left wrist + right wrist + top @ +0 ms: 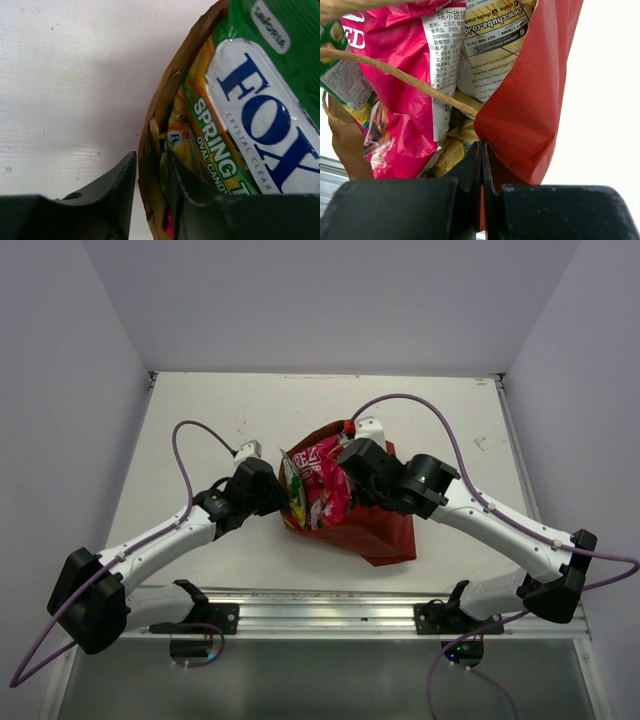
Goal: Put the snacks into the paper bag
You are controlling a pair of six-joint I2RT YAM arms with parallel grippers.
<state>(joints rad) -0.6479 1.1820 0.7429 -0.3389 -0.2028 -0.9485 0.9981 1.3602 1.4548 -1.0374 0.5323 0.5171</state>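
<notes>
The reddish-brown paper bag (385, 530) lies on its side mid-table, its mouth facing up and to the left. Snacks fill it: a pink-red packet (325, 480) and a green-yellow candy packet (293, 488) stick out. My left gripper (277, 488) straddles the bag's left wall (155, 115), one finger outside and one inside, jaws narrowly apart, next to the green-yellow packet (240, 115). My right gripper (350, 455) is shut on the edge of the bag's red wall (535, 90). The right wrist view also shows the pink-red packet (395, 60), a white-and-brown packet (490, 40) and a twisted handle (395, 75).
The white table (200, 420) is walled at the back and on both sides. An aluminium rail (320, 610) runs along the near edge between the arm bases. Purple cables (180, 450) loop over both arms.
</notes>
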